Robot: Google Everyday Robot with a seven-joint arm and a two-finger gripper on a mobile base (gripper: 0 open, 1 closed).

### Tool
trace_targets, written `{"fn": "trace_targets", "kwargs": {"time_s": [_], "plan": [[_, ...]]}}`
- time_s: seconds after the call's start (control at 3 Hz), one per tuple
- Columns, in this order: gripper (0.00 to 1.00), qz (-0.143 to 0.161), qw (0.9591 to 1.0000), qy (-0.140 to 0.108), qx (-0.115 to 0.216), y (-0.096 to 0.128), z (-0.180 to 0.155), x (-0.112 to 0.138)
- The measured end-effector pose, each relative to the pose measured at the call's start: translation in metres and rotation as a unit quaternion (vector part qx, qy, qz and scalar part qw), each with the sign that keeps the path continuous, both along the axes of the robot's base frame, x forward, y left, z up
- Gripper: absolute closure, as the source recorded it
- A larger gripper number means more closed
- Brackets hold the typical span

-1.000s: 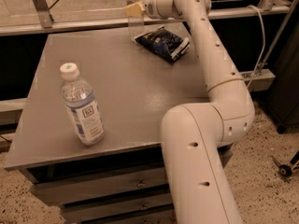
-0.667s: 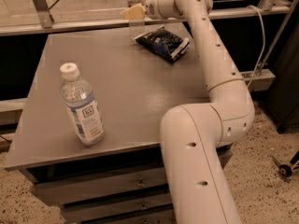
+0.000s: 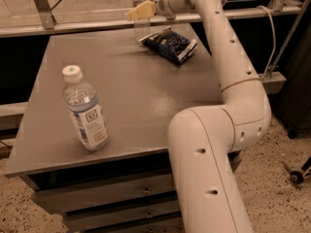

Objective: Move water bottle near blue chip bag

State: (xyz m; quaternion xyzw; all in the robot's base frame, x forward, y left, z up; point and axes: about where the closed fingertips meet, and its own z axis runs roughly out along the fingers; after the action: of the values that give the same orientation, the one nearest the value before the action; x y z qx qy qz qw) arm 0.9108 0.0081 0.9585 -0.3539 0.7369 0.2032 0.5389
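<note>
The gripper [image 3: 139, 12] is at the far edge of the bench [image 3: 141, 96], at the end of the long white arm [image 3: 221, 57] that reaches over from the near right corner. Its pale jaws look wide open beside the upper part of the water bottle [image 3: 142, 29], not pinching it. The view there is crowded, so I take that as likely rather than certain.

The slim bottle is upright, which suits a side grip and keeps it from rolling. Its base is on the bench top. It is just beside the left end of the blue chip bag [image 3: 169, 45], which lies flat.

The bigger bottle [image 3: 85, 111] stands capped near the front left, well apart, and appears full of clear water. I cannot make out what the slim bottle holds. The bag looks sealed and plump.
</note>
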Motion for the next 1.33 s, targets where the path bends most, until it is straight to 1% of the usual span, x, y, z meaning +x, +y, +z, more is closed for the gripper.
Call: {"fn": "trace_targets", "kwargs": {"time_s": [0.33,0.67,1.0,1.33], "plan": [[0.0,0.034,0.9972,0.005,-0.066,0.0,0.009,-0.029],[0.0,0.067,0.9921,0.025,-0.103,-0.019,-0.001,-0.056],[0.0,0.075,0.99,0.03,-0.116,-0.052,-0.003,-0.071],[0.0,0.073,0.9865,0.025,-0.145,-0.101,0.009,-0.099]]}}
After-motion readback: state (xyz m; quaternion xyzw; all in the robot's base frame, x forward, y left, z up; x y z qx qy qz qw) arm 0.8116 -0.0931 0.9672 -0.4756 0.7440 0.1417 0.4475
